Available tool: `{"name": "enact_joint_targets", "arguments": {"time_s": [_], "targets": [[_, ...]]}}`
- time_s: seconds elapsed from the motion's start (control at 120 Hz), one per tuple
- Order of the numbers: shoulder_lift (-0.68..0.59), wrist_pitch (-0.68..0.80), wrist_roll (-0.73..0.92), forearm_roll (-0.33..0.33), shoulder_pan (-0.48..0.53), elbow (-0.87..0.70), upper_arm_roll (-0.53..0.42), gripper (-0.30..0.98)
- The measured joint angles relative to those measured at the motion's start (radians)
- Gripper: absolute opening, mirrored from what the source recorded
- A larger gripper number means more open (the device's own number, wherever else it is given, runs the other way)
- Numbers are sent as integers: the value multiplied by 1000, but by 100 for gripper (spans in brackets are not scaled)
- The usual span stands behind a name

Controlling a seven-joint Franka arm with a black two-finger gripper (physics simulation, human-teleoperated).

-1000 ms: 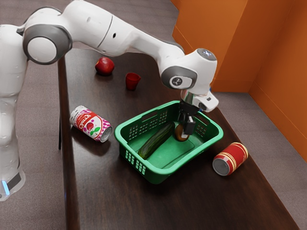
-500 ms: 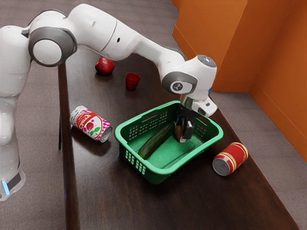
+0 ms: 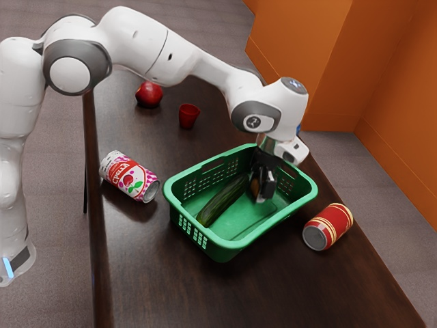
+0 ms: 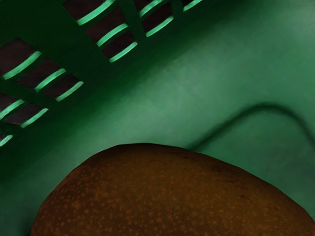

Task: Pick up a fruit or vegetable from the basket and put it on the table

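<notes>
The black gripper is low inside the green basket, down at a brown, speckled fruit or vegetable, partly covering it from view. In the wrist view the rounded brown item lies right under the hand, against the green floor of the basket. Whether it is gripped cannot be told. Beside it, a long dark green cucumber lies across the basket floor.
On the dark table a white-and-pink can lies on the basket's left in the exterior view, and a red can on its right. A red apple and a red cup are farther back.
My gripper has moved a little within the basket, at the brown item, covering more of it. Over the last half second it has hardly shifted. The cucumber and the cans have stayed put.
</notes>
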Motion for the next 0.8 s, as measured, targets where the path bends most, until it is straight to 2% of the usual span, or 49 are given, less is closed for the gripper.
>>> {"name": "enact_joint_targets", "arguments": {"time_s": [0.108,0.258,0.533,0.667,0.8], "targets": [[-9,-7,-19,6,0,26,1,23],[-63,-57,-39,10,-3,93,8,25],[-204,-234,-58,7,6,104,183,25],[-214,-320,-62,5,20,98,278,25],[-193,-367,-63,2,47,91,309,26]]}}
